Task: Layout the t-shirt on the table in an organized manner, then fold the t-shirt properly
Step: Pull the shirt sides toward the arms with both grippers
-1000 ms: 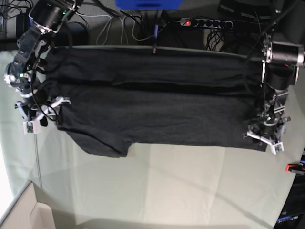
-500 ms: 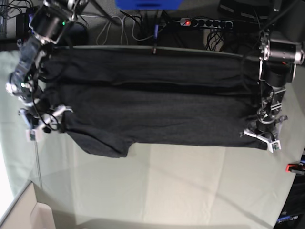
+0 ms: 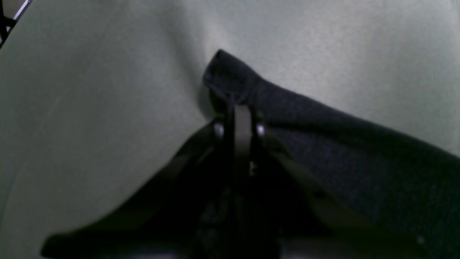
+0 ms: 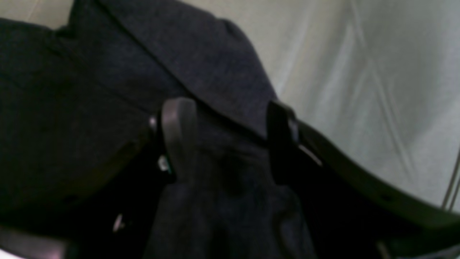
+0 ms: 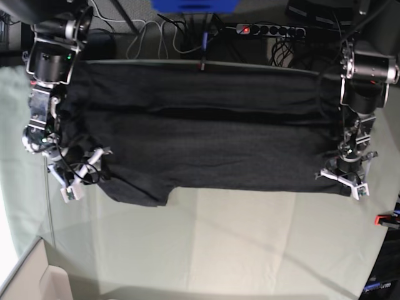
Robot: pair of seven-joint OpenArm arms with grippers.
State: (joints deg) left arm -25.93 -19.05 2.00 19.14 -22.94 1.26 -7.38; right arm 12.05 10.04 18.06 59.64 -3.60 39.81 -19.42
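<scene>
The dark t-shirt (image 5: 206, 137) lies spread wide across the far half of the pale green table (image 5: 219, 244), with a long crease running across it. At its front right corner in the base view, my left gripper (image 5: 342, 180) is shut on the fabric. The left wrist view shows that gripper (image 3: 239, 108) pinching a raised corner of the t-shirt (image 3: 359, 162) just above the table (image 3: 107, 72). My right gripper (image 5: 84, 172) sits at the shirt's left end. In the right wrist view this gripper (image 4: 230, 136) is open, with t-shirt (image 4: 179, 54) cloth lying between its fingers (image 4: 178, 133).
Behind the table are a power strip (image 5: 269, 29), loose cables and a blue object (image 5: 195, 5). A red clamp (image 5: 382, 219) sits at the right edge. A pale box (image 5: 37, 275) stands at the front left corner.
My left gripper has shut on the shirt's corner. The right arm has swung forward and inward along the shirt's left end, its jaws still wide.
</scene>
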